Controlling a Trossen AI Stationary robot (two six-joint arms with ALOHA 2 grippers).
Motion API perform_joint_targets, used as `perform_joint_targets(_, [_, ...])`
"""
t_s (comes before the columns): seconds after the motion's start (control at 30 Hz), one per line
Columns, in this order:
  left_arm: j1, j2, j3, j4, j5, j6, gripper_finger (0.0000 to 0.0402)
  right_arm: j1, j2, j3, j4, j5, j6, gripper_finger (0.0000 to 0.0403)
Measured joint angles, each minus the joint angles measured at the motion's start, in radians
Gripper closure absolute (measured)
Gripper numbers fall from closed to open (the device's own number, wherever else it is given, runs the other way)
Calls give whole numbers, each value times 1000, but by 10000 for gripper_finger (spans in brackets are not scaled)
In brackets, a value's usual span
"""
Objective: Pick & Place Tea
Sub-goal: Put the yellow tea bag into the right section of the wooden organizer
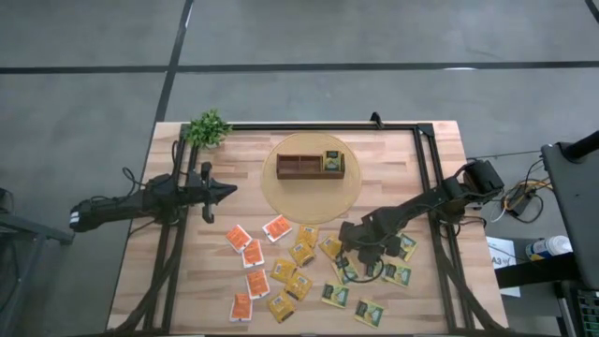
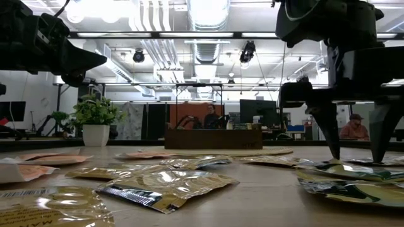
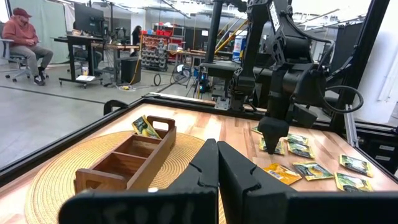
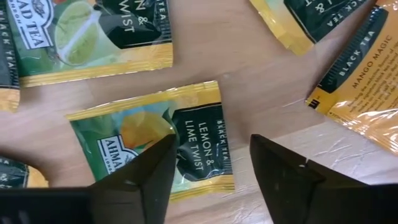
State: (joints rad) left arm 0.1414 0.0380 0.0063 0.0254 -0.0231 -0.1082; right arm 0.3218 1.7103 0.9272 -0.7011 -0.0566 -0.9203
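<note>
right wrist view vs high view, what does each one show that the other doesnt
Only the right wrist view: the print on the green sachet, "lemon & lime twist", lying under the open right end effector.

Only the high view: the wooden box on its round mat, the plant, the orange sachets, and the left end effector waiting by the mat.

Both: the right end effector low over the green sachets on the table.

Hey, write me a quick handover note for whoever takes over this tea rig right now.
Right pincer: open, low over a green-and-yellow Lemon & Lime Twist sachet on the table, nothing gripped.
Left pincer: shut, empty, waiting near the woven round mat.
Done: one sachet stands in an end compartment of the brown three-compartment wooden box.
Left: the orange, yellow and green sachets scattered across the near table.
</note>
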Motion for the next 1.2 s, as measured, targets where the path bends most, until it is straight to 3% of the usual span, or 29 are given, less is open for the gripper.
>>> perform_joint_targets(0.53, [0, 0, 0, 0, 0, 0, 401, 1, 0, -1, -15, -1, -4, 386])
perform_joint_targets(0.67, [0, 0, 0, 0, 0, 0, 401, 1, -5, 1, -26, 20, -3, 394])
perform_joint_targets(0.93, [0, 0, 0, 0, 0, 0, 401, -30, -75, 78, -80, 182, 82, 394])
perform_joint_targets(1.2, [0, 0, 0, 0, 0, 0, 401, -132, -116, 237, -151, 430, 287, 394])
